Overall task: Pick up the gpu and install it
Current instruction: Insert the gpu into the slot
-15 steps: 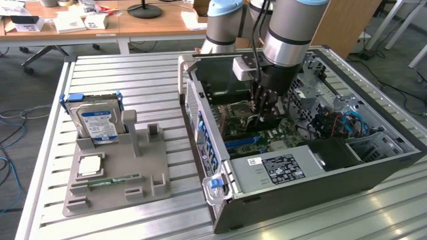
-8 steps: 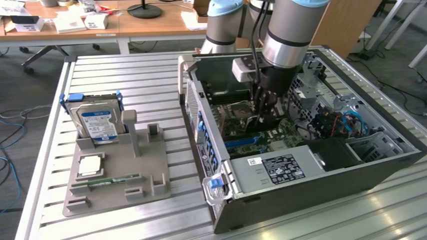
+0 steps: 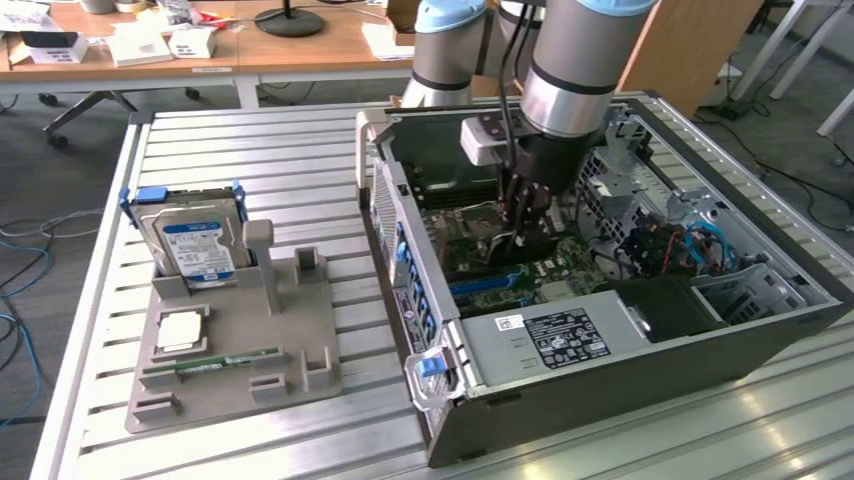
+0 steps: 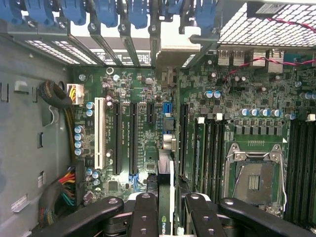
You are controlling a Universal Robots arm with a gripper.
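So the gripper has its fingers pinching the gpu edge-on between them, with the motherboard slots just past the tips. The card looks light and stiff but fragile imo, so grab it by the edges.

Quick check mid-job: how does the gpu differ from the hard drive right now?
The gpu is clamped in the pincer inside the computer case, above the motherboard; the hard drive stands in the grey fixture on the table outside. The gpu is dark and thin, seen edge-on; the hard drive is silver with a blue-white label. Both are upright on edge.
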